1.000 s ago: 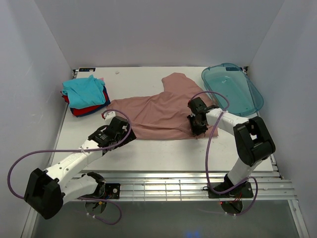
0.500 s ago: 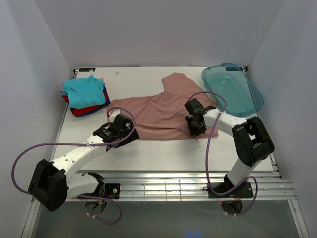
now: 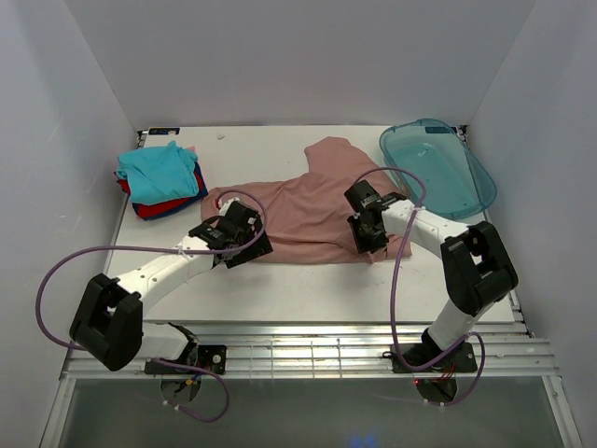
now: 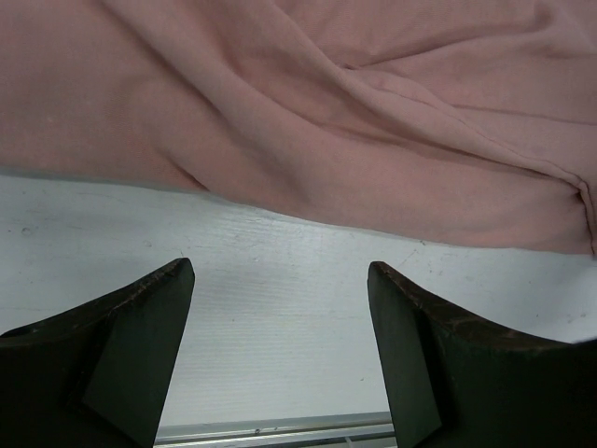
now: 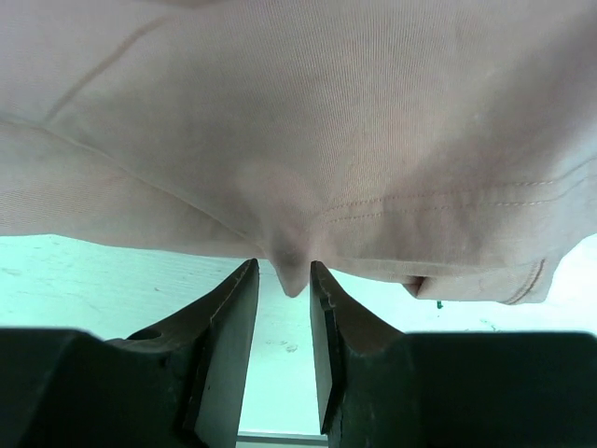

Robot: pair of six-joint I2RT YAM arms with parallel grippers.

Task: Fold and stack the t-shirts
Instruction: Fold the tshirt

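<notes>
The large dusty-pink t-shirt lies spread and rumpled across the middle of the table. Its near hem runs just beyond my left gripper, which is wide open over bare table with nothing between its fingers. My right gripper is at the shirt's near right hem. Its jaws stand slightly apart, and a small peak of pink cloth pokes down between the tips. In the top view, the left gripper and right gripper both sit at the shirt's near edge. Folded teal, red and dark-blue t-shirts are stacked at the back left.
A translucent blue-green plastic tray rests at the back right. White walls close in the table on three sides. A metal rail runs along the table's near edge, and purple cables loop from both arms.
My left arm has swung right and forward to the pink shirt's near hem. My right gripper has risen slightly, and its jaws have parted from the pinched cloth.
</notes>
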